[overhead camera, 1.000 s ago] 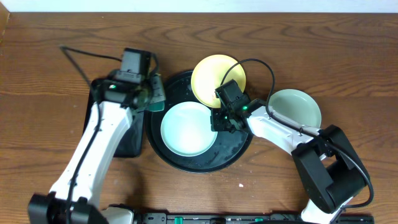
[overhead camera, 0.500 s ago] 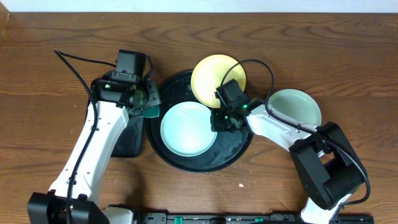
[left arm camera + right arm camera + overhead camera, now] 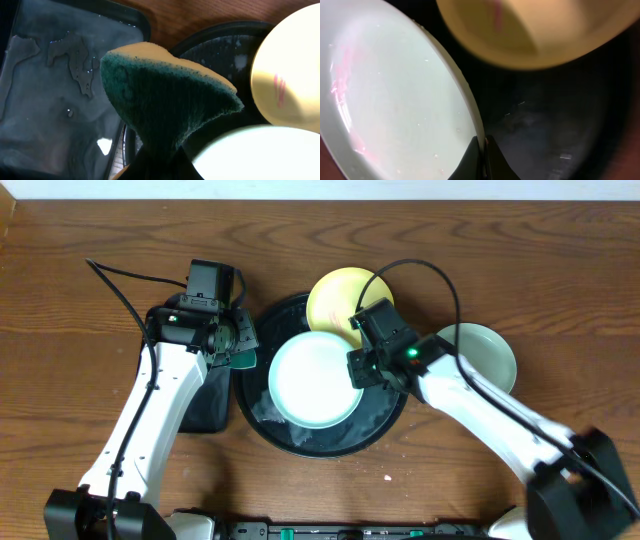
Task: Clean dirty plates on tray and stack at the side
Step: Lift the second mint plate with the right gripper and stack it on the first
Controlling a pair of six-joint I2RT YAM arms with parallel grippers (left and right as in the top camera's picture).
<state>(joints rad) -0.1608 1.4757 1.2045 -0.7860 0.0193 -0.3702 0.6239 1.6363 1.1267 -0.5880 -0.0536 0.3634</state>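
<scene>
The right gripper (image 3: 481,148) pinches the mint plate (image 3: 312,380) by its right rim; the left gripper (image 3: 237,340), squeezing a sponge (image 3: 165,95), hangs at the tray's (image 3: 385,412) left edge.

From overhead we look straight down on the wooden table (image 3: 500,260), far enough off to take in the whole round black tray (image 3: 285,315). At the left wrist we sit close behind the sponge (image 3: 165,105), which fills the middle of our view, and we face down across the rectangular tray (image 3: 50,100) toward the round black tray, with the yellow plate (image 3: 290,75) at our right edge. At the right wrist we are nearer still, almost against the mint plate (image 3: 395,100), looking along its rim, the tray and yellow plate soft with blur. All three views share these two plates and the round black tray.
</scene>
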